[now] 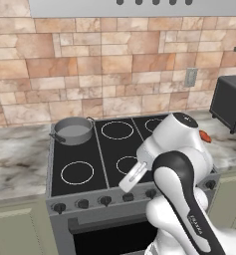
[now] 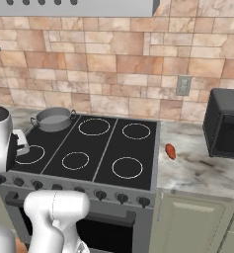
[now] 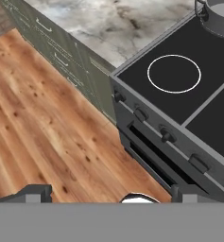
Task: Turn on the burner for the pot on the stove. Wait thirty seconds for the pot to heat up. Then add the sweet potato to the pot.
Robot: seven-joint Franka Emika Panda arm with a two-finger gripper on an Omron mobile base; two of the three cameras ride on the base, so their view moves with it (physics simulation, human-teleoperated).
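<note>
From the left base view, we are looking at the stove with the pot sitting on its far left ring. The white arm is rising at the near right and covering part of the cooktop, and the sweet potato is peeking out just past it on the right counter. The knobs are lining the near front edge.

From the right base view, we are seeing the pot again on the far left ring and the sweet potato lying on the counter just right of the stove, well apart from the pot. A dark oven box is standing further right.

From the hand view, we are looking down past the gripper, its jaws standing wide and holding nothing, over the wooden floor, toward the left end of the knob row.

We are judging that the first step is in hand: no knob is being touched yet. The next move is calling for picking out the knob that serves the far left ring, closing the fingers around it and turning it.
</note>
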